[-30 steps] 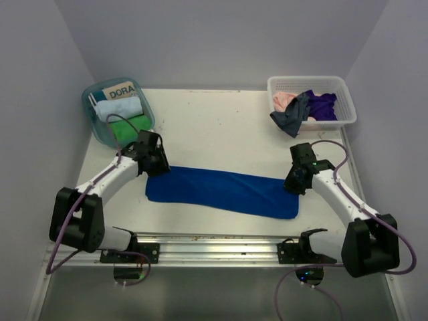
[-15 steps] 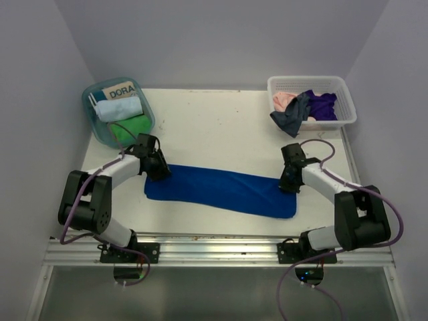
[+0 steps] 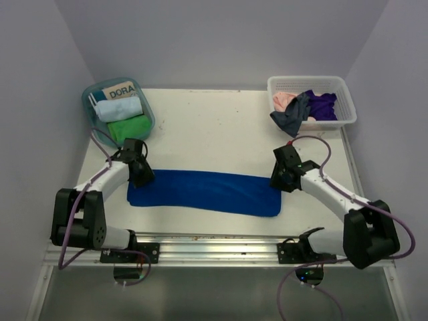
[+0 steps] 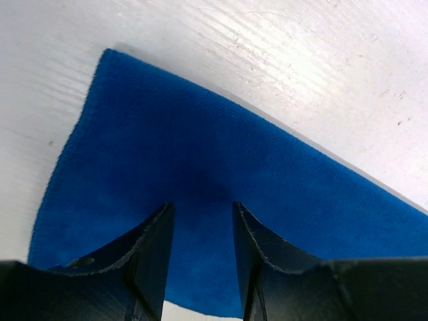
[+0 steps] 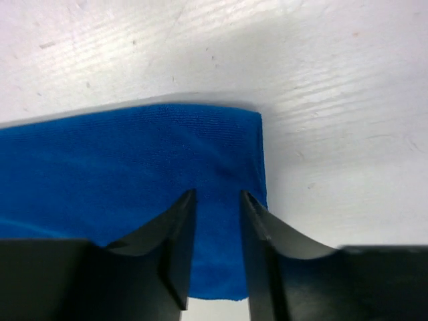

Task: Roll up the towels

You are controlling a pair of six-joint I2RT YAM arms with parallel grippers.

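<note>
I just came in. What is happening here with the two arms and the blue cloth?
A royal blue towel lies flat, not yet rolled, on the table. The left gripper is at its left end and the right gripper at its right end, jaws slightly apart over the cloth. Two rolled towels sit in a tub; loose ones fill a basket.

Top looks down; wrist cameras close above towel (image 3: 204, 192).

The spread towel (image 3: 204, 192) lies across the near table (image 3: 214, 134), left gripper (image 3: 142, 179) at its left end, right gripper (image 3: 279, 182) at its right; tub (image 3: 99, 137) far left, basket (image 3: 307, 79) far right.
</note>
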